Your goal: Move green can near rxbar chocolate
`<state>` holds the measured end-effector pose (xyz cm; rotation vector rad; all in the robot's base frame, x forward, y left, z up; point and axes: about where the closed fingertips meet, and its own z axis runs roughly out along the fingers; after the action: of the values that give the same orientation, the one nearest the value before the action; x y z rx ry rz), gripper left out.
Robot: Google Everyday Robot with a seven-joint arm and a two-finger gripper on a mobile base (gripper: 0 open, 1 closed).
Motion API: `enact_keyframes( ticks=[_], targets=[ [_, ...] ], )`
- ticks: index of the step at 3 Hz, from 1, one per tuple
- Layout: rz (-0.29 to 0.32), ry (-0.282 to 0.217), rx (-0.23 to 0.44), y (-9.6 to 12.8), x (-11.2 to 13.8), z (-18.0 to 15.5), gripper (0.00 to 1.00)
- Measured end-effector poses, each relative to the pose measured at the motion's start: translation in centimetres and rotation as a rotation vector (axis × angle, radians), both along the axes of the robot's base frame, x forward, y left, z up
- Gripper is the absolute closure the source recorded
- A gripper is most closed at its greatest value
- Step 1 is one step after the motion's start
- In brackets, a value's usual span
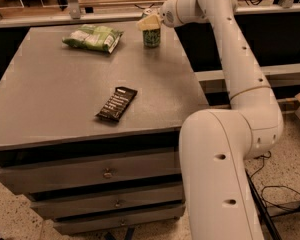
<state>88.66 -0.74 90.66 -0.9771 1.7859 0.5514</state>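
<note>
Claw point(149, 22) at green can point(151, 38), grey cabinet top point(60, 94), speckled floor point(291, 149).

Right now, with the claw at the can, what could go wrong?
1. The claw sits at the top of the upright can, which stands near the table's far right edge; a sideways nudge might tip it or push it off.
2. The bar lies flat close to the front edge; a can set down partly on it may wobble or shove it off.
</note>
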Motion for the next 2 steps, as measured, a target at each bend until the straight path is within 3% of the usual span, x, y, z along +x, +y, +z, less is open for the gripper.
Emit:
enact_keyframes(
  ticks=[1, 2],
  targets=[
    [0.010, 0.011, 0.004, -0.5, -0.4, -0.1, 0.72],
    [0.129, -0.019, 0.014, -1.1, -3.7, 1.7, 1.00]
  ],
)
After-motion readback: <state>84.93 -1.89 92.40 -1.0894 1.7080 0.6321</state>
